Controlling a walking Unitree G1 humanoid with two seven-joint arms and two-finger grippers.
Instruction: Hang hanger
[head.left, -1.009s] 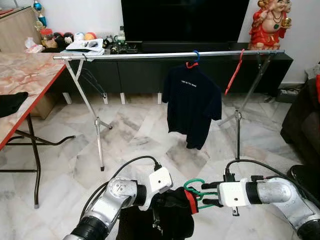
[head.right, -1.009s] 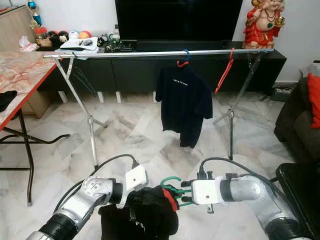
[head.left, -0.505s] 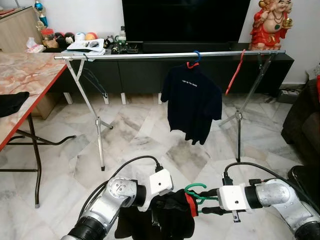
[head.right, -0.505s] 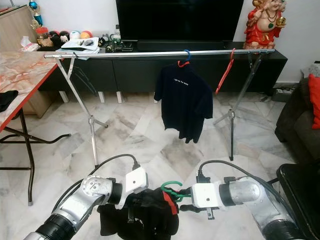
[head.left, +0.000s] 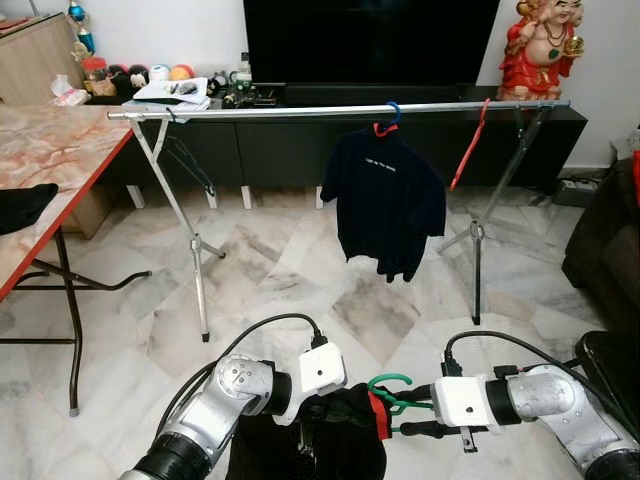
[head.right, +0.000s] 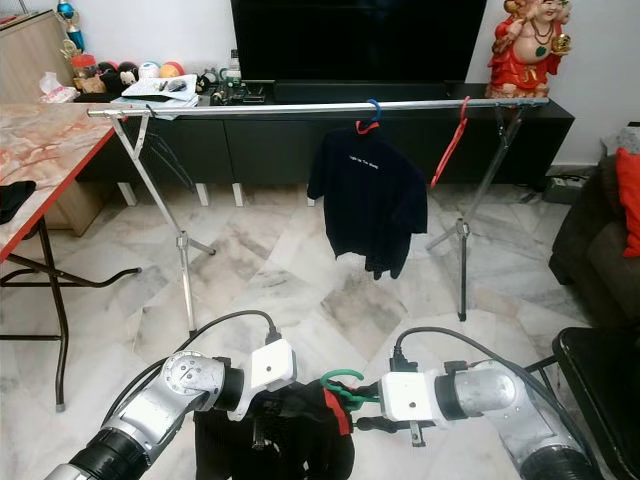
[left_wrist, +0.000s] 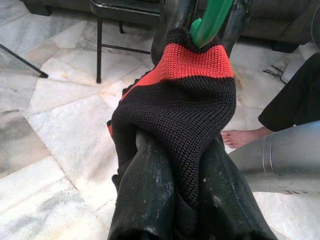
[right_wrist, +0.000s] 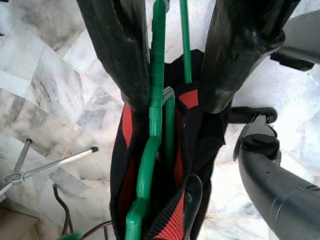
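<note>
Green hanger (head.left: 392, 392) with black garment (head.left: 330, 440) low, well short of rail (head.left: 330, 111). Left gripper (left_wrist: 162, 158) clamps collar; right gripper (right_wrist: 172, 65) straddles hanger's free arm, jaws wide. Close it, lift level, seat hook left of hung shirt (head.left: 385, 205).

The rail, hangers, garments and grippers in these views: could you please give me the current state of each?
green hanger: off the rail, between the right gripper fingers.
black garment: only partly on the green hanger, clamped by the left gripper.
rail: level on its stands.
black T-shirt: hung on the rail.
red hanger: hung, bare.
</note>
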